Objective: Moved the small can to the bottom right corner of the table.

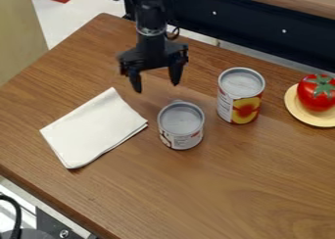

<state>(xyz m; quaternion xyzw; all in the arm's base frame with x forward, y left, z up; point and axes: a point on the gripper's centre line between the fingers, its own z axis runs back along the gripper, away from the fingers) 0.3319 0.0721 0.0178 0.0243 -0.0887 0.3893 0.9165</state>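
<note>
In the camera view, the small can (181,119) stands upright on the wooden counter (216,184). Up and left of it hangs the black gripper (156,85), fingers spread, holding nothing. Left of the small can lies a folded white napkin (95,128); to its right stand a taller can (241,96) and, farther off, a tomato (315,97) on a yellow plate (302,116).

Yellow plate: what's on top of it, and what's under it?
A red tomato sits on the yellow plate. The table directly under the plate is covered, so I can't tell whether anything lies there.
</note>
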